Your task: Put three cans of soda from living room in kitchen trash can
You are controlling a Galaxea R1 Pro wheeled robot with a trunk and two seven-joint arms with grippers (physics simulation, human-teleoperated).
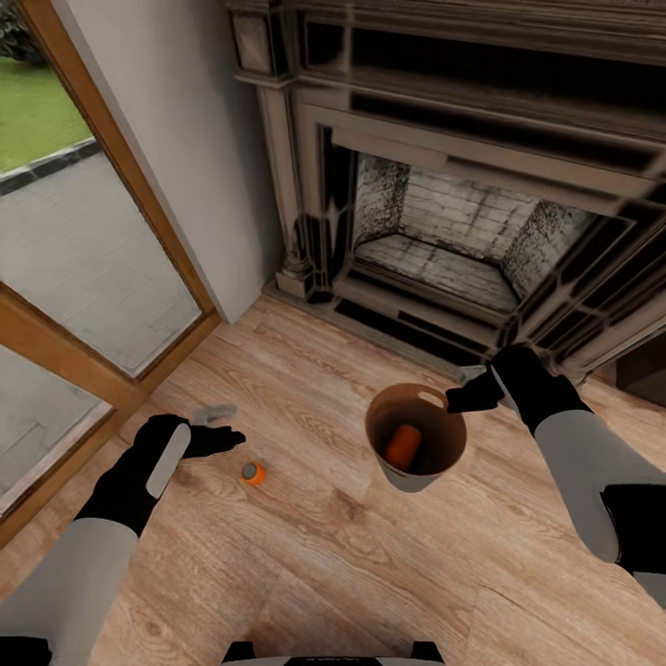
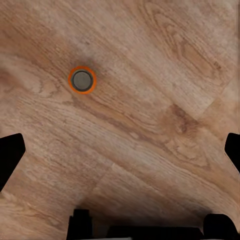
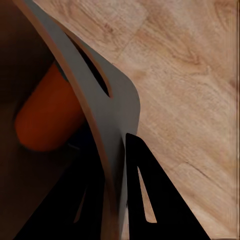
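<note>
An orange can of soda [image 1: 252, 474] stands upright on the wood floor, its grey top facing up. My left gripper [image 1: 222, 427] hovers open just beside and above it; the left wrist view looks straight down on the can [image 2: 82, 80], which lies ahead of the spread gripper [image 2: 120, 155]. My right gripper [image 1: 462, 390] is shut on the rim of the pale grey trash can [image 1: 412, 481], close to its slot handle. A second orange can [image 1: 402, 446] lies tilted inside the brown interior. The right wrist view shows the rim [image 3: 105, 100] pinched in the gripper [image 3: 112, 195] and that can [image 3: 45, 120] inside.
A dark-framed brick fireplace [image 1: 444, 231] stands straight ahead, just beyond the trash can. A wood-framed glass door [image 1: 92, 277] runs along the left, with a plain wall between the two. Light wood plank floor [image 1: 324, 555] stretches toward me.
</note>
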